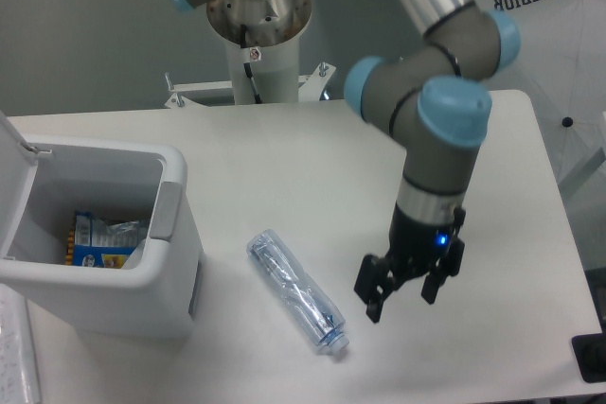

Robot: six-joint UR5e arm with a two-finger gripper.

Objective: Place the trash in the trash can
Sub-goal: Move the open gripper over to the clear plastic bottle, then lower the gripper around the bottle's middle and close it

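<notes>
The black two-finger end effector point(405, 296) is hanging with its fingers spread apart and holding nothing, just to the right of the cap end of the crushed clear plastic bottle with the bluish neck point(297, 292). That bottle is lying flat and diagonal on the white desk point(284, 167), neck pointing toward the front edge, near the white rectangular plastic trash can with the grey side panel point(99, 243) but not touching it. The can is standing open, its lid tipped back at the left, and a blue-and-yellow packet point(92, 239) is sitting inside.

The thin, crushed bottle is likely to roll or squirt sideways if the fingers close off-centre or across its slanted length, and a nudge at the cap end could push it toward the near edge. Open room is lying to the right and behind the bottle; the can's wall is crowding its left side.
</notes>
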